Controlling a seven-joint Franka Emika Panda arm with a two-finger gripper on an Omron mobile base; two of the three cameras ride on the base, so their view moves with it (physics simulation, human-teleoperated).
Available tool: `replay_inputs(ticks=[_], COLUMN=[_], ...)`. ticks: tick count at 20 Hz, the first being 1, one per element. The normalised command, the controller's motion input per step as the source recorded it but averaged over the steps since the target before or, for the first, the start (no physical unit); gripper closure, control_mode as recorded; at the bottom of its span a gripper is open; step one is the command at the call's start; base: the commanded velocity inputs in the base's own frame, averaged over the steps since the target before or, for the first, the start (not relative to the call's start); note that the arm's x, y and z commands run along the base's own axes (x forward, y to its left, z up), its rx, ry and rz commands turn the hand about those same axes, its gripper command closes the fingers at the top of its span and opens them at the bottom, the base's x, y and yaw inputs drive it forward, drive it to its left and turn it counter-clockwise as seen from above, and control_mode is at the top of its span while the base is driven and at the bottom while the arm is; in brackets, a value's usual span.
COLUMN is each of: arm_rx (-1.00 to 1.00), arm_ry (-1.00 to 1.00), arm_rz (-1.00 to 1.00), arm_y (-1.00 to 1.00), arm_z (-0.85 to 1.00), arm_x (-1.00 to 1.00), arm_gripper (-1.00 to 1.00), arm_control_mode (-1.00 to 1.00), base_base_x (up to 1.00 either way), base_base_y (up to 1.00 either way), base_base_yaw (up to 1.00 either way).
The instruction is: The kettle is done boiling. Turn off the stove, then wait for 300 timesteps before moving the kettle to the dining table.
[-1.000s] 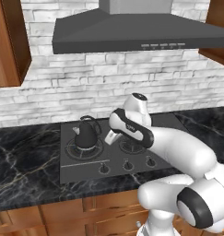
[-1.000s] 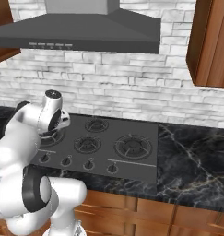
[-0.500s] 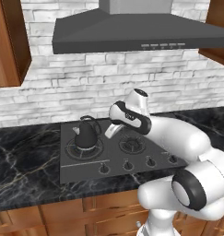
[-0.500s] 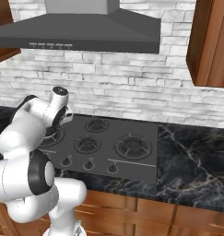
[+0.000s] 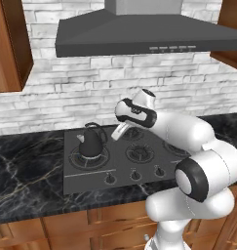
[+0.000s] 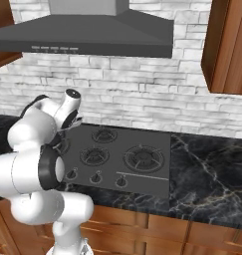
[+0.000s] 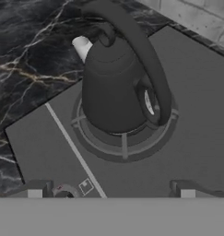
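Observation:
The dark dome-shaped kettle (image 5: 90,142) stands upright on the stove's (image 5: 144,165) left burner, its arched handle (image 7: 145,55) over the lid and its spout toward the counter. My gripper (image 5: 118,131) hangs above and just right of the kettle, apart from it. From the hand view the kettle (image 7: 114,87) sits ahead of the gripper (image 7: 111,191), whose jaws are open wide with nothing between them. A row of black knobs (image 5: 134,174) runs along the stove's (image 6: 142,149) front edge. The dining table is out of view.
A grey range hood (image 5: 139,34) hangs over the cooktop. Black marble counter (image 5: 22,176) extends left and right (image 6: 212,179) of the stove, backed by white brick. Wooden wall cabinets (image 6: 227,45) flank the hood.
The hand has risen slightly above the stove and the arm's elbow has lifted. The kettle stayed put and the jaws stayed open.

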Motion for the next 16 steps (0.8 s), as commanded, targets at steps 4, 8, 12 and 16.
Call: replay_inputs(ticks=[4, 8, 12, 16], arm_rx=[0.02, 0.03, 0.03, 0.01], arm_ry=[0.00, 0.00, 0.00, 0.00], arm_rz=[0.09, 0.06, 0.03, 0.03], arm_y=[0.00, 0.08, 0.13, 0.12], arm_z=[0.00, 0.00, 0.00, 0.00], arm_x=[0.28, 0.27, 0.24, 0.20], arm_gripper=[-1.00, -1.00, -1.00, -1.00], arm_control_mode=[-1.00, -1.00, -1.00, -1.00], base_base_x=[0.00, 0.00, 0.00, 0.00], base_base_y=[0.00, 0.00, 0.00, 0.00], base_base_yaw=[0.00, 0.00, 0.00, 0.00])
